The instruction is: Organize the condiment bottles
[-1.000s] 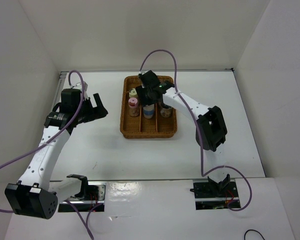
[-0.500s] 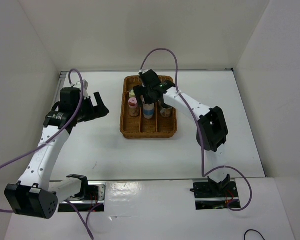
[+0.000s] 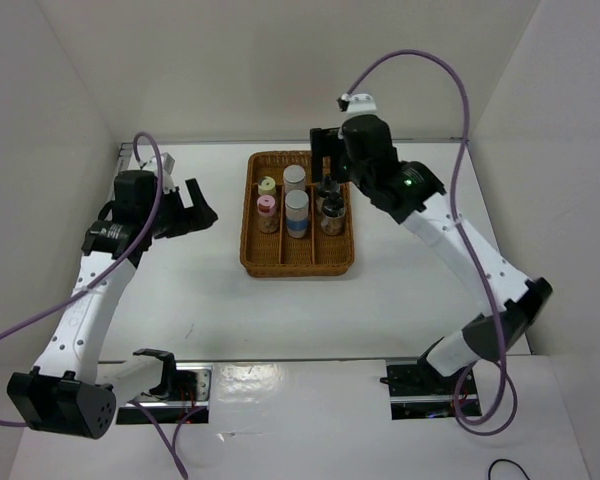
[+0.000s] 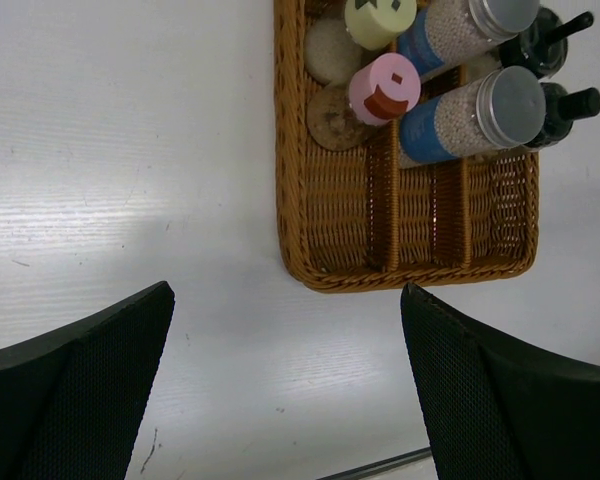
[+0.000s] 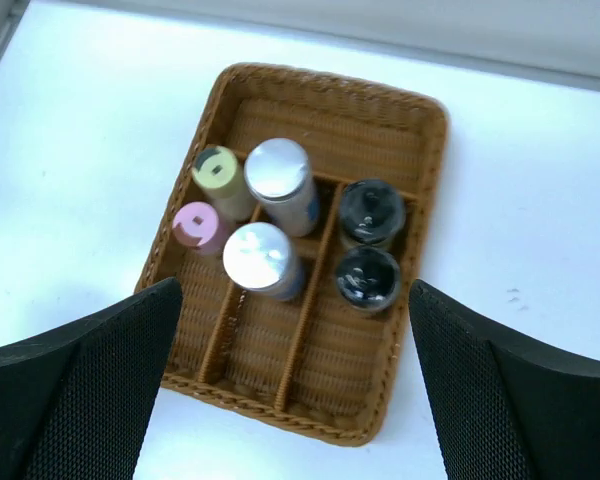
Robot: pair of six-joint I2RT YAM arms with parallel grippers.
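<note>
**Right gripper lifted clear of the basket, six bottles left standing inside**

The right gripper (image 3: 330, 158) is now seen raised over the far right part of the wicker basket (image 3: 298, 270). A second ago it was sunk low among the bottles of the middle lane with its jaws half closed. Its jaws are now spread wide and nothing is carried between them, so a bottle is judged to have just been let go in the middle lane.

All six condiment bottles are found upright in the far half of the basket, paired by kind:
- **Left lane:** the cream-capped bottle (image 5: 218, 172) is set just behind the pink-capped bottle (image 5: 198, 226).
- **Middle lane:** the far silver-capped bottle (image 5: 277, 170) and the near silver-capped bottle (image 5: 260, 256), both blue-labelled, are lined up.
- **Right lane:** the far black-capped bottle (image 5: 372, 210) and the near black-capped bottle (image 5: 367, 280) are lined up.

No bottle is seen lying loose on the table (image 3: 180, 300), so the sorting is judged finished or very nearly so.

The left gripper (image 3: 200, 207) is held well apart from the basket, off to its left, with its jaws wide and nothing gripped. The near half of each lane is left bare. A purple cable (image 3: 420, 62) is looped high above the right arm, away from the bottles. Nothing is seen between either gripper and the basket, though the closely paired bottles would leave little room for fingers if any had to be regripped
</note>
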